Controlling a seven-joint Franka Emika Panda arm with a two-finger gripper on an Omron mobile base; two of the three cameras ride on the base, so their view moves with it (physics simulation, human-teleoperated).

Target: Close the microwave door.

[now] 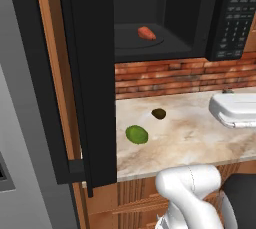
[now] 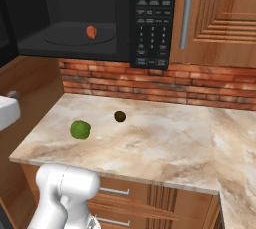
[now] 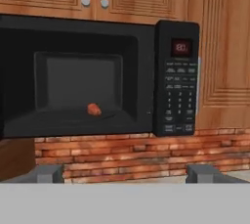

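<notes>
Clearly the microwave door (image 1: 92,73) stands swung wide at the frame's left, leaving the microwave (image 3: 97,76) cavity exposed; the hand (image 3: 125,175), fingers spread and holding nothing, faces it from the front, ready to approach

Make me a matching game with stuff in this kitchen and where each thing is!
Things:
1. orange food
2. green ball
3. keypad
4. microwave door

Places or states:
A. lying on the marble counter
B. swung wide open
C. on the turntable inside the microwave
D. right of the oven opening, under the red display

Pairs: 1-C, 2-A, 3-D, 4-B
</notes>
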